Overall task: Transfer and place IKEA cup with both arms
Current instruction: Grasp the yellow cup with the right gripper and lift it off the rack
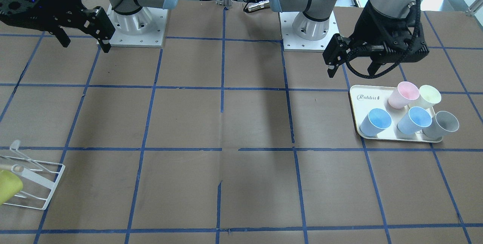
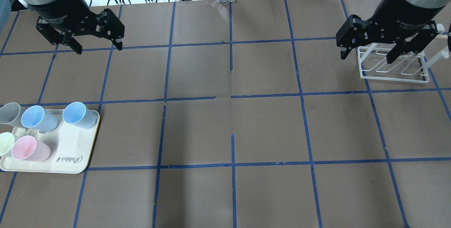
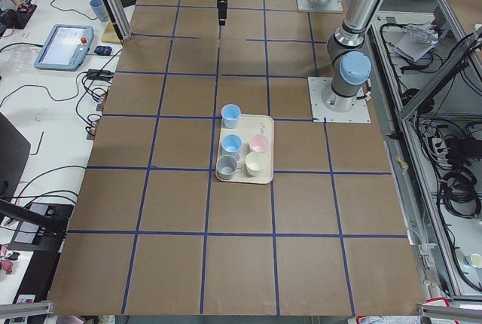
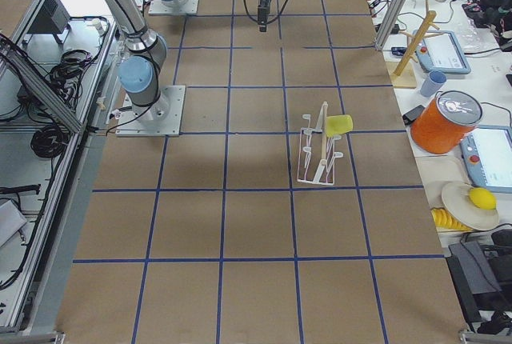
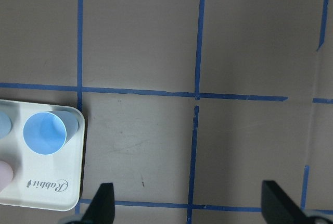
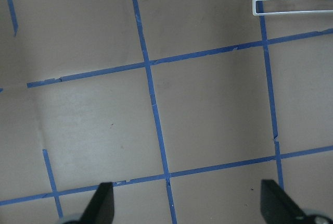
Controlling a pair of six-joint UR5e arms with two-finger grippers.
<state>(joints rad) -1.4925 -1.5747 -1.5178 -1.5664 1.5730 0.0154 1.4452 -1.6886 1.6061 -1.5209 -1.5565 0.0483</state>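
**Item 1. Wire rack** (image 4: 318, 152): white. It stands nearest the operators' edge, at the robot's right end of the table (image 2: 232, 129). All other places are given from it.

**Item 2. IKEA cup** (image 4: 338, 125): lemon yellow. It lies sideways on the rack's outer end, carried by the rack and off the table. The placing looks done.

**Item 3. Right gripper** (image 2: 366, 58): black. It hangs above the table on the robot's side of the rack, apart from it. Its jaws are spread and hold nothing.

**Item 4. Tray** (image 2: 70, 143): cream. It sits well apart from the rack, at the opposite end of the table. It holds a grey cup (image 2: 10, 112), a blue cup (image 2: 38, 118), a second blue cup (image 2: 78, 114), a pink cup (image 2: 26, 148) and a pale green cup (image 2: 5, 143).

**Item 5. Left gripper** (image 2: 99, 49): farthest from the rack, in the air near the tray end. Its jaws are spread wide and empty.

**Handling note:** the step in hand appears to be standing clear.
- Any move by the right arm should go up and away from the rack, since its light wires would shift at a nudge and tip the cup.
- Keep both sets of jaws spread.
- Hold the left arm off the tray's cups.
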